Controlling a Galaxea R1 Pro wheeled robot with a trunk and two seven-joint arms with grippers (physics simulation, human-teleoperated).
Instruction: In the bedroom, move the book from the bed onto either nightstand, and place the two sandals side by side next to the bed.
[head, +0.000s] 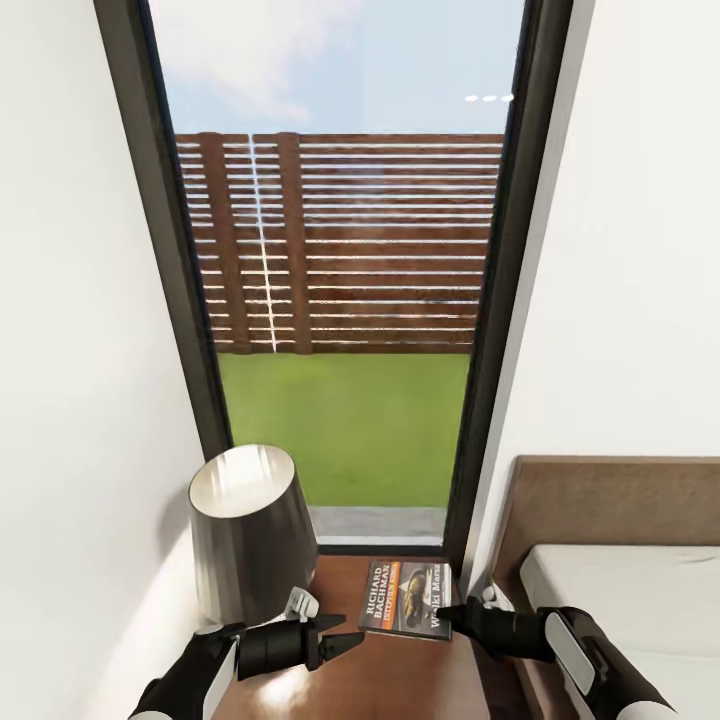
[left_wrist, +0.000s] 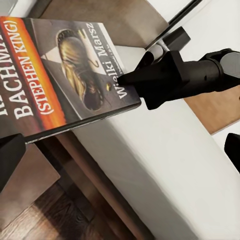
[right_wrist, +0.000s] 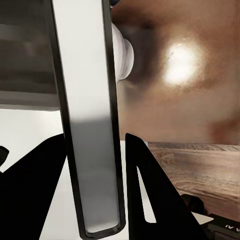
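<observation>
The thin black-and-orange paperback book (head: 406, 598) is seen held flat above the dark reddish-brown wooden nightstand (head: 390, 680), beside a grey conical lamp shade (head: 250, 530). Its right edge is gripped by the black right gripper (head: 452, 612), jaws narrowed onto the book. The black left gripper (head: 340, 642) is held open, empty, near the book's left edge. The brown-headboarded bed (head: 620, 590) lies at right.

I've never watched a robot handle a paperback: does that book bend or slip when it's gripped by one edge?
Probably fairly stiff: the book looks flat in the left wrist view, without visible sag, while the right end effector pinches one edge. It's thin, so likely light. Its cover looks glossy, so it might slip or pivot in such a narrow pinch above the nightstand.
</observation>
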